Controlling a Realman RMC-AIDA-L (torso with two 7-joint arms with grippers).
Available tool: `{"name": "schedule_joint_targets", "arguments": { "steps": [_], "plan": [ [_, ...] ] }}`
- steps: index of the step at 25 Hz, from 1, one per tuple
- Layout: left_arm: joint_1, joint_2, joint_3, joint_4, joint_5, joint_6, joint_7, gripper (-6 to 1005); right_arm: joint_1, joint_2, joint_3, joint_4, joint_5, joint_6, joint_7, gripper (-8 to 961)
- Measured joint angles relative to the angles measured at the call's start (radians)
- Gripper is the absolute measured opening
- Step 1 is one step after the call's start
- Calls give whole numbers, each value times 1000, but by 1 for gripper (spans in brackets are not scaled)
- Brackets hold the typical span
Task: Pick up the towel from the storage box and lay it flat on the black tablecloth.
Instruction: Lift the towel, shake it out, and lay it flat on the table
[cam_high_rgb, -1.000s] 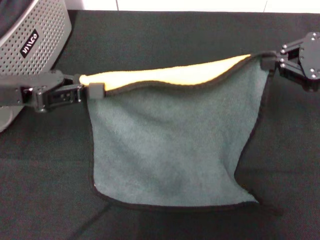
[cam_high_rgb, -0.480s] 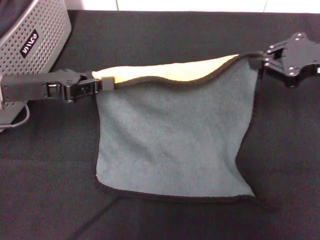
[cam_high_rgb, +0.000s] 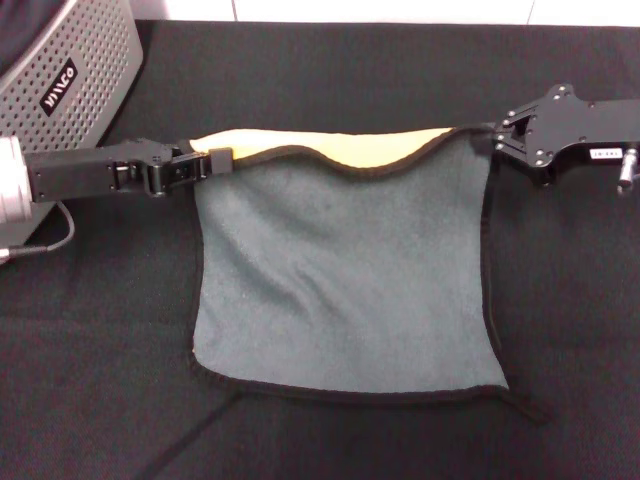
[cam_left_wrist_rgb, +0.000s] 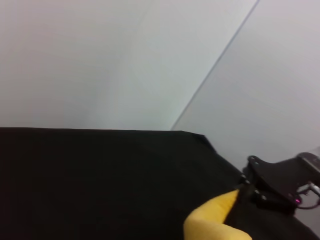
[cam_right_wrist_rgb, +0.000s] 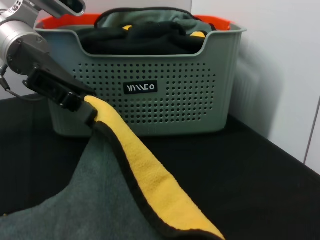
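Now left claw (cam_high_rgb: 212, 163) and right claw (cam_high_rgb: 497, 138) pinch towel (cam_high_rgb: 345, 280) far corners; near edge on black tablecloth (cam_high_rgb: 100, 350).

The black tablecloth (cam_high_rgb: 350, 60) carries the storage box (cam_high_rgb: 70, 70) and the towel's (cam_high_rgb: 340, 290) lower part.

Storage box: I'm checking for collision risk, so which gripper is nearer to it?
Left. The left gripper sits just beside the storage box; the right gripper is across the towel.

Towel (cam_high_rgb: 345, 280) — grey-green face, yellow strip, dark edging; storage box (cam_high_rgb: 75, 70) — grey, dotted with holes; black tablecloth (cam_high_rgb: 330, 80).
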Motion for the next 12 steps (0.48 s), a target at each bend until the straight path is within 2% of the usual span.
{"name": "schedule_joint_targets", "arguments": {
  "steps": [12],
  "plan": [
    [0,-20,-1,-20,2,-77,15,32,3,15,1,4,-3,54,-22,26]
  ]
}}
